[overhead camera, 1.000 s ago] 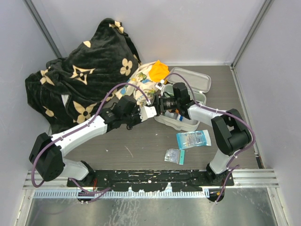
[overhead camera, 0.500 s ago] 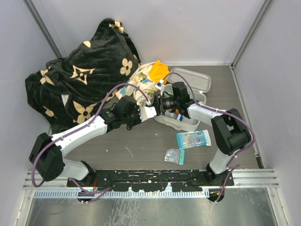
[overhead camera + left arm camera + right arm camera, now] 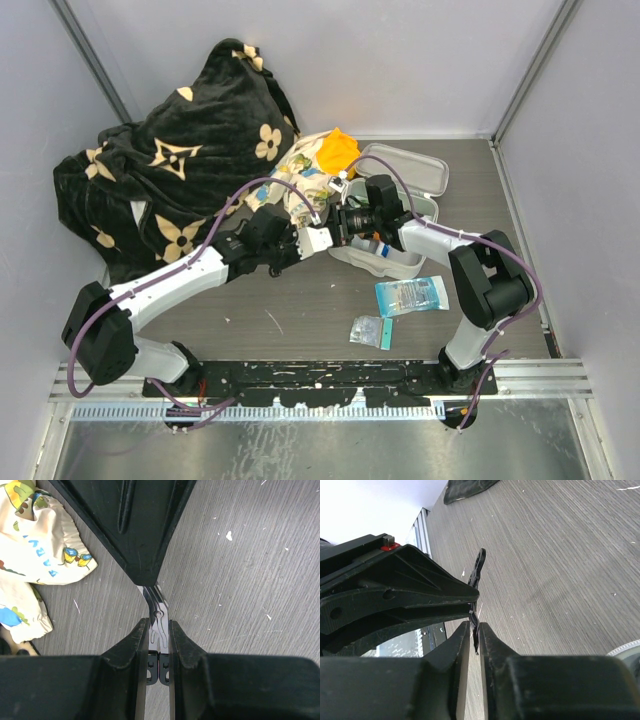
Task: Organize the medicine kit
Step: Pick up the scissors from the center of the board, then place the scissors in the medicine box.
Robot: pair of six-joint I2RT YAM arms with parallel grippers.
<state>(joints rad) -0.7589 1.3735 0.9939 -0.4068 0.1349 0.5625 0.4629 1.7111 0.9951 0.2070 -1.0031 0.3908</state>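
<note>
The medicine kit (image 3: 404,262) is a white case standing open at centre right, its lid (image 3: 405,168) hinged back. My two grippers meet just left of it, a little above the table. My left gripper (image 3: 333,236) (image 3: 157,630) is shut on a small silver tool with black handles (image 3: 159,617), the handles deep between its fingers. My right gripper (image 3: 341,224) (image 3: 475,630) is closed on the tool's other end, seen edge-on as a thin strip (image 3: 475,622). In the left wrist view the right gripper (image 3: 148,581) tapers onto the tool's tip.
A black flower-patterned blanket (image 3: 170,160) fills the back left. A floral-and-orange cloth bundle (image 3: 322,160) (image 3: 40,540) lies behind the grippers. A blue packet (image 3: 412,295) and a small clear packet (image 3: 367,331) lie in front of the kit.
The right gripper has edged slightly left toward the left gripper. Nothing else has visibly moved.
</note>
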